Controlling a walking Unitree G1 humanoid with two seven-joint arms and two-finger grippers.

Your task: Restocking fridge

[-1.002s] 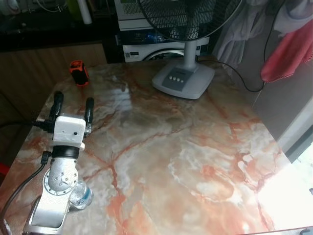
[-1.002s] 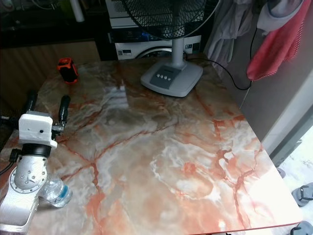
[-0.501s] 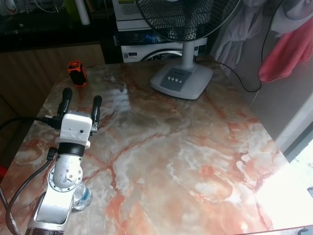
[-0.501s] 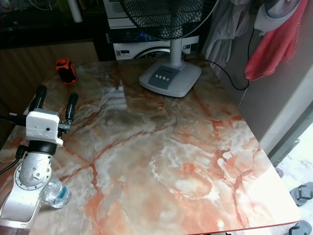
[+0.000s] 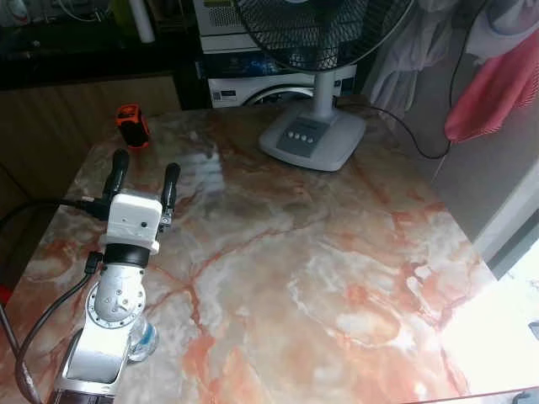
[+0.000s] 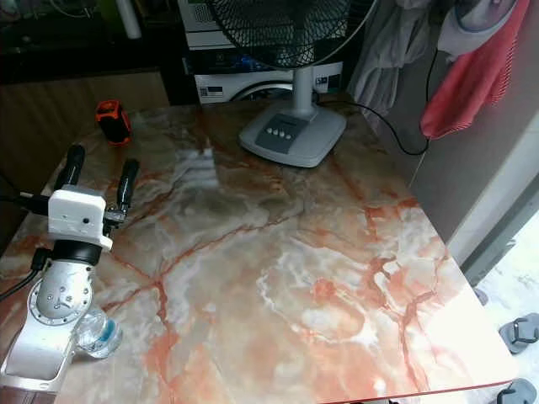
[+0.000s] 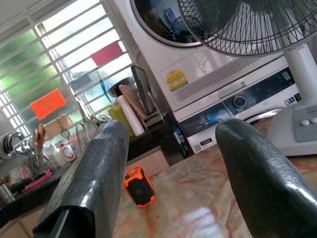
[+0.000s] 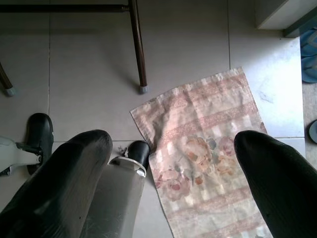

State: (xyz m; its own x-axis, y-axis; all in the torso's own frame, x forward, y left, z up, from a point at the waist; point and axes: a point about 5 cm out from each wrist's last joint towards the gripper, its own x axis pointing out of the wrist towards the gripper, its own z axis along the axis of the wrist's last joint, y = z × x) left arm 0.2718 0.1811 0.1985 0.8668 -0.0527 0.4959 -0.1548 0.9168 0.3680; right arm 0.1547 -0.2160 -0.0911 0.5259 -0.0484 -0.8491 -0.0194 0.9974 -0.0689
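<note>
A small clear water bottle (image 5: 141,341) stands on the marble table (image 5: 320,278) near its front left corner, partly hidden under my left forearm. My left gripper (image 5: 145,171) is held above the table's left side, open and empty, well beyond the bottle. It points toward an orange-and-black gadget (image 5: 131,124) at the far left corner. In the left wrist view that gadget (image 7: 139,186) shows between the two spread fingers (image 7: 94,178). My right gripper (image 8: 173,148) hangs open over the floor, holding nothing.
A standing fan's grey base (image 5: 313,139) sits at the table's back centre, its cable trailing off to the right. Appliances (image 6: 244,50) stand behind the table. A pink cloth (image 5: 497,93) hangs at the right. Below are a floral mat (image 8: 208,158) and a table leg (image 8: 137,49).
My left gripper has moved a little forward and to the right over the table, still open. The bottle has stayed in place and is more covered by the arm.
</note>
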